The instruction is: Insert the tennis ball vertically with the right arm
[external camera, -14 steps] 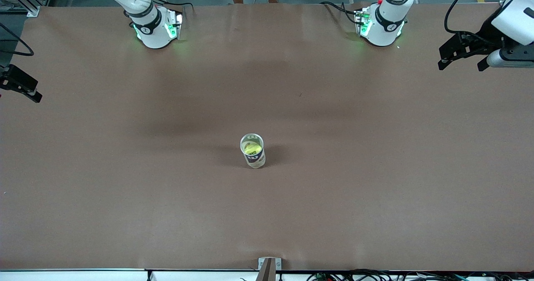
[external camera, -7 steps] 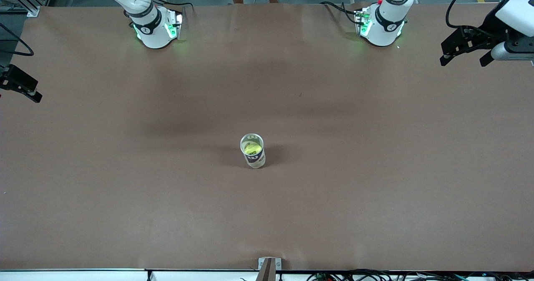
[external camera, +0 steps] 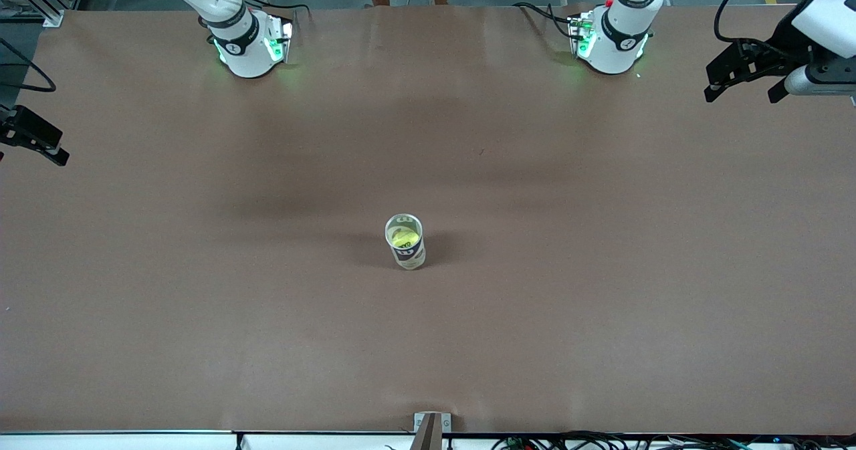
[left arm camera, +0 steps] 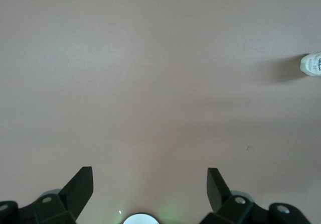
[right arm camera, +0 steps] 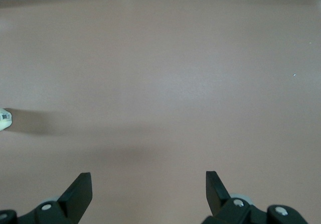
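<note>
The brown counter [external camera: 602, 289] is seen filling almost the whole front frame, with the two arm bases set along its top edge. The left pincer [external camera: 743, 85] is held in the air at the upper right edge of the frame, over the left arm's end of the counter, its black fingers [left arm camera: 80, 186] spread apart and empty in the left wrist view. The right pincer [external camera: 33, 144] is kept at the frame's left edge, over the right arm's end; its fingers [right arm camera: 80, 191] are likewise parted with nothing between them. A clear can [external camera: 405, 241] is stood upright just below the frame's centre, and the tennis ball [external camera: 403, 238] is seen inside it through the open top.
</note>
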`<action>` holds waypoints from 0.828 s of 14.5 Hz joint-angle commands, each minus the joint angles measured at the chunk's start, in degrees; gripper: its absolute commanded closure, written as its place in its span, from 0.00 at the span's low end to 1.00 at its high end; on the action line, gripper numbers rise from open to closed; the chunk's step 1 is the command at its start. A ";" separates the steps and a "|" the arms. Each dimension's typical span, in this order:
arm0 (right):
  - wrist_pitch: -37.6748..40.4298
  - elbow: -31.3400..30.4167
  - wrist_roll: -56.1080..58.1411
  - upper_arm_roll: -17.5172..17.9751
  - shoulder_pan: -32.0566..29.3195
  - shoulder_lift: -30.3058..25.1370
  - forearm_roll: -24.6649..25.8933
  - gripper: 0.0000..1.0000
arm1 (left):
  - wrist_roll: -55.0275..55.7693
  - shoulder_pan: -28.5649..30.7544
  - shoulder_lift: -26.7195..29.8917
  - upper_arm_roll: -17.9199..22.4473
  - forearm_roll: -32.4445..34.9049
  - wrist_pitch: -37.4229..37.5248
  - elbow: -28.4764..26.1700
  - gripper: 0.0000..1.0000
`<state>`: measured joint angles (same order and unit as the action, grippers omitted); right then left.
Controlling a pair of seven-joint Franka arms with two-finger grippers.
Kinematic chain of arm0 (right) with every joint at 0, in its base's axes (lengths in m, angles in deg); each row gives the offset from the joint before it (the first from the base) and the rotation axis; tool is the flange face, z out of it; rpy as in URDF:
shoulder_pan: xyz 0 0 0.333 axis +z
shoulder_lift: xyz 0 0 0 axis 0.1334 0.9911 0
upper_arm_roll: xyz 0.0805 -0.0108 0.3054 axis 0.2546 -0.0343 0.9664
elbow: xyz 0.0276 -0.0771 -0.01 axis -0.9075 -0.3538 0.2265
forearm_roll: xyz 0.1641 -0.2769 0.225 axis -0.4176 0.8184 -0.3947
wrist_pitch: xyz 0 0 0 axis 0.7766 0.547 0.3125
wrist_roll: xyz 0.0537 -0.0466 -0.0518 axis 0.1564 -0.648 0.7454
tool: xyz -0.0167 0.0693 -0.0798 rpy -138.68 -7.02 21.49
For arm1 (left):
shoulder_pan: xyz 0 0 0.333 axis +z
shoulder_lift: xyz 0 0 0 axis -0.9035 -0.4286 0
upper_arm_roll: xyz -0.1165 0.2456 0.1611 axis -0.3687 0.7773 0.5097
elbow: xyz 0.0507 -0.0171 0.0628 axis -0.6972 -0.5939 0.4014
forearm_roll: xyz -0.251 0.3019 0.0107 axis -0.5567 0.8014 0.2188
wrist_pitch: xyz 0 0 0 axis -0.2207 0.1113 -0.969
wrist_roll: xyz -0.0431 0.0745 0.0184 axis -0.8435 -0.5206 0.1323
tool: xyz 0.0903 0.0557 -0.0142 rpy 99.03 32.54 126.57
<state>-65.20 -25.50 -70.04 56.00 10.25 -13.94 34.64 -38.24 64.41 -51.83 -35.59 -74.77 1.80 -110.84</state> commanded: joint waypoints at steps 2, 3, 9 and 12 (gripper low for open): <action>0.49 0.60 0.41 0.67 -0.82 0.29 1.01 0.00 | -0.20 0.12 1.70 -0.31 1.94 0.57 -1.26 0.00; 0.49 0.60 0.41 0.67 -0.82 0.29 1.01 0.00 | -0.20 0.12 1.70 -0.57 2.91 0.57 -1.26 0.00; 0.49 0.60 0.41 0.67 -0.82 0.29 1.01 0.00 | -0.11 0.12 1.70 -0.75 3.09 0.74 -1.26 0.00; 0.49 0.60 0.41 0.67 -0.91 0.29 1.01 0.00 | -0.11 0.12 1.62 -0.75 3.09 0.74 -1.26 0.00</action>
<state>-65.20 -25.50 -70.04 55.99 10.25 -13.94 34.64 -38.24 64.40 -51.73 -35.99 -72.96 2.26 -110.85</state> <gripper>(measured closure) 0.000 0.000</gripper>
